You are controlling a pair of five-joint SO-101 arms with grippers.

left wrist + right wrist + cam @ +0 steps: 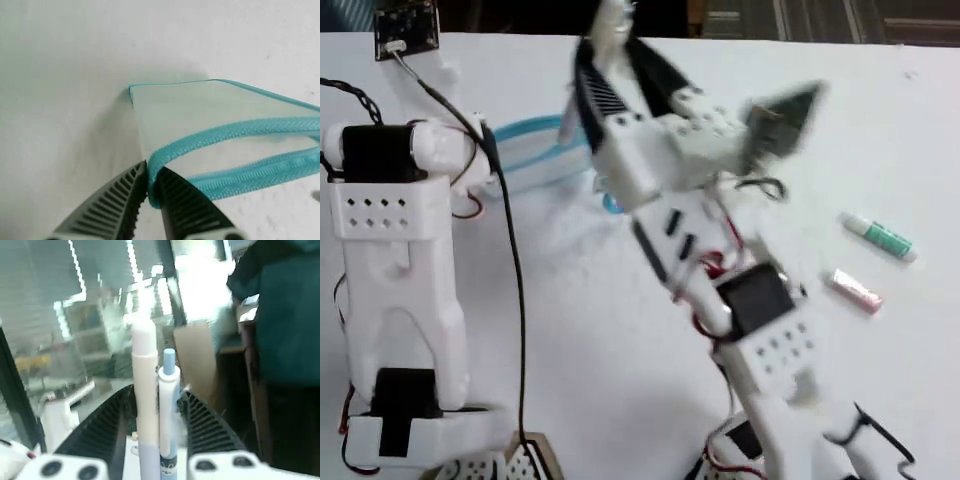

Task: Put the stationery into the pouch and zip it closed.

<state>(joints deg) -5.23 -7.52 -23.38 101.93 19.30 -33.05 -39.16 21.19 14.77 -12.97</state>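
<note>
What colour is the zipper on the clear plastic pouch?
Turquoise. The zipper of the clear plastic pouch shows best in the left wrist view.

Readable text: none.
Green-and-white tube (878,237): print on its wrapper, too small to read.
Pens (145,390): small marks near the base, illegible.

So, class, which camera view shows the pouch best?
The left wrist view: the pouch lies close up, its zip open, the left pincer shut on its end. The high view catches its blue edge behind the arms.
</note>
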